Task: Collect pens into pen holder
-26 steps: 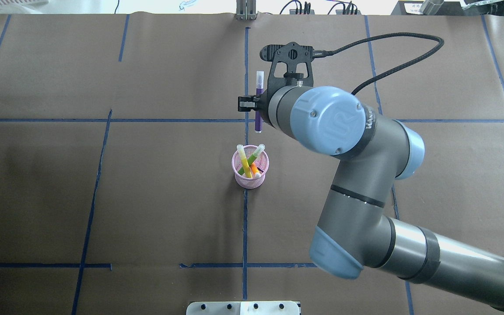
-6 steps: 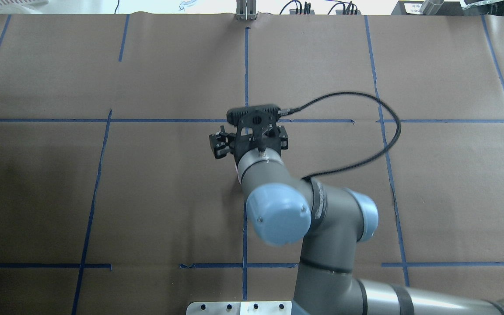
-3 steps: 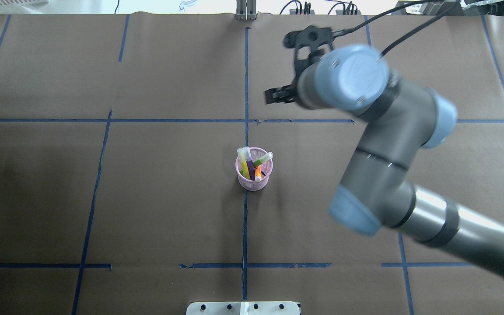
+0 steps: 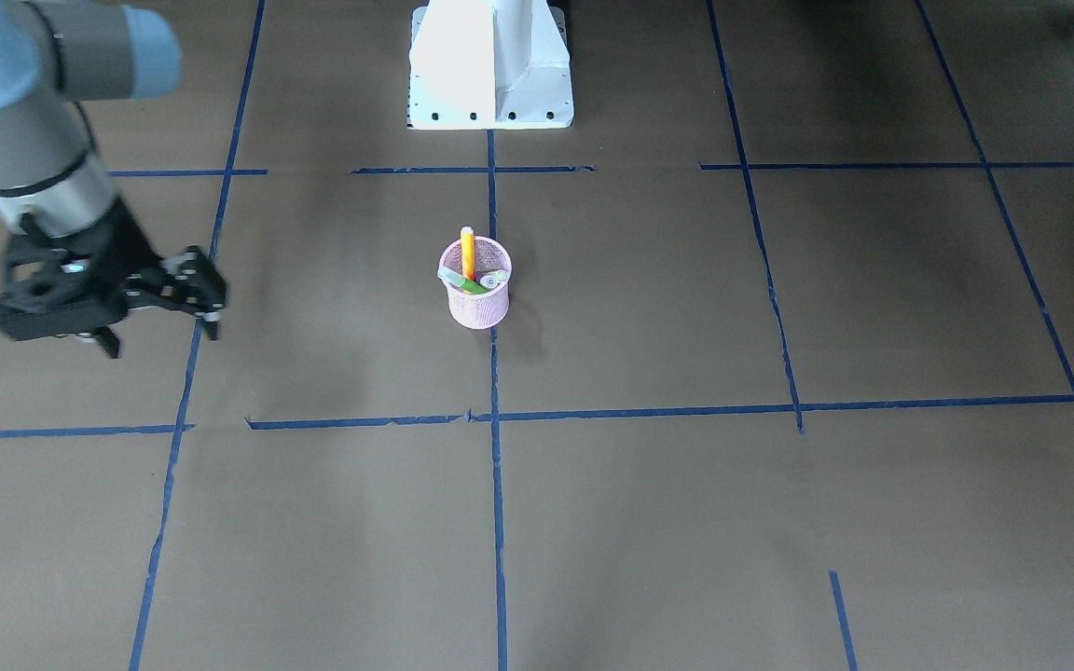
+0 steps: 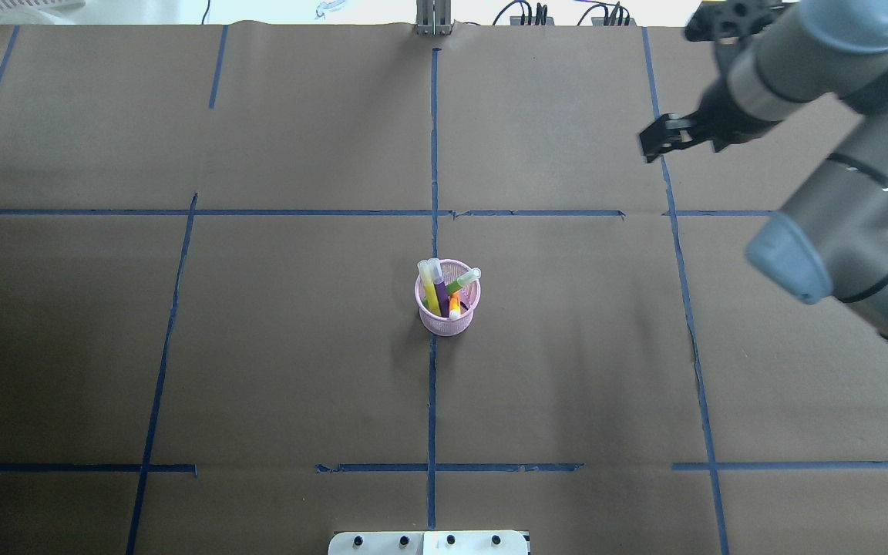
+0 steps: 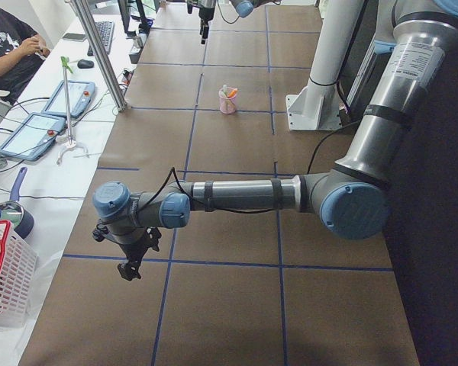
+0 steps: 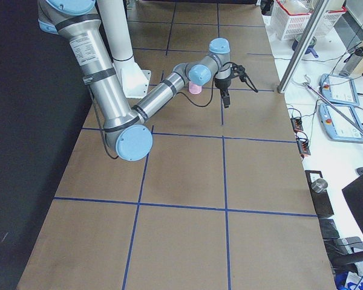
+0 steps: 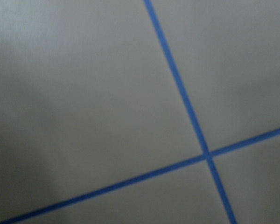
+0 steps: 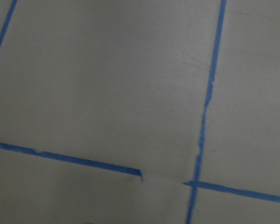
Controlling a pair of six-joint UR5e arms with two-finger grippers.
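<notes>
The pink mesh pen holder [image 5: 444, 324] stands upright at the table's middle, also in the front view [image 4: 479, 312]. Several pens stand inside it: a purple pen [image 5: 441, 297], a green pen [image 5: 463, 283], an orange pen [image 5: 454, 306] and a yellow one [image 5: 429, 289]. My right gripper [image 5: 649, 146] is open and empty, far off to the right and beyond the holder, but to its left in the front view [image 4: 206, 294]. My left gripper [image 6: 130, 267] shows only in the left side view, low over the table's left end; it is open. Both wrist views show only brown table and blue tape.
The table is brown paper crossed by blue tape lines. The white robot base [image 4: 490, 75] stands at the robot's edge. An operator's bench with tablets [image 6: 30, 130] and a white basket [image 6: 4, 282] runs along the far side.
The right gripper carried the purple pen over the holder and let it go inside. It has since swung away to the far right, empty.
</notes>
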